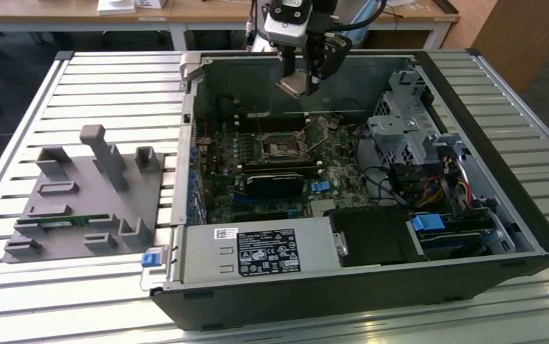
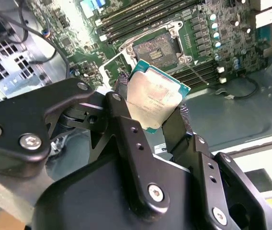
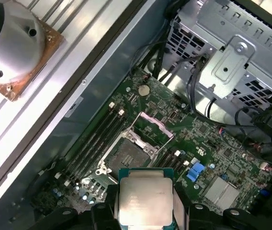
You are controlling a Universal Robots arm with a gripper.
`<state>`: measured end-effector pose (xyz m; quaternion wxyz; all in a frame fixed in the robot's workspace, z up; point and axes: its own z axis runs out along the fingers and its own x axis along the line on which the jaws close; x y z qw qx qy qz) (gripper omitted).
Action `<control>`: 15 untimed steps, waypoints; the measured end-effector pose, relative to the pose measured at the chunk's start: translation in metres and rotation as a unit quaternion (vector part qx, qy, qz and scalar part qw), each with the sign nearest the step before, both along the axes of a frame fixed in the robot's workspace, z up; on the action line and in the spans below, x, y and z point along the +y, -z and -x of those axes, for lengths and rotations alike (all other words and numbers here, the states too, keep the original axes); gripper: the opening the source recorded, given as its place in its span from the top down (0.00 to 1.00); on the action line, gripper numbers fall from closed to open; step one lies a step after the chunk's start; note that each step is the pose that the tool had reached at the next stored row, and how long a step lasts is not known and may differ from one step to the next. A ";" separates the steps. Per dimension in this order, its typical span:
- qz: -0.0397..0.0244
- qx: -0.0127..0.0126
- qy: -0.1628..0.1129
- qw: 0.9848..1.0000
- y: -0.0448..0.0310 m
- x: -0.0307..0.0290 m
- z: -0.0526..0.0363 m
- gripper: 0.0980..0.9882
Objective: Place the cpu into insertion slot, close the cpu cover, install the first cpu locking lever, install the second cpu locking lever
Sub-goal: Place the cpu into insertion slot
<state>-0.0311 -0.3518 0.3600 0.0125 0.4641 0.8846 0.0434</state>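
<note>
The black two-fingered hand is gripping the small flat square cpu with the dull silver-grey metal top by two opposite edges. It is hovering over the open black computer case, which is lying on the slatted metal tabletop. Below, well apart from the chip, the square black insertion slot with a silvery rim is sitting bare on the green circuit board. The thin silvery frame-shaped cpu cover is standing raised beside the slot. In the second wrist view the chip seems to be sitting askew to the slot. If so, it risks landing skewed and bending contacts, or slipping from the narrow edge grip.
</note>
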 end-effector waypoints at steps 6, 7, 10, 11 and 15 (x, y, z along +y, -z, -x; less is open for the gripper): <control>0.000 0.000 0.035 0.999 0.0003 0.0001 0.0000 0.51; 0.000 0.000 0.040 0.999 0.0003 0.0002 0.0000 0.51; 0.000 0.000 0.056 0.998 0.0005 0.0003 0.0000 0.51; 0.000 0.000 0.061 0.998 0.0005 0.0003 0.0000 0.51; 0.000 0.000 0.080 0.997 0.0006 0.0005 0.0000 0.51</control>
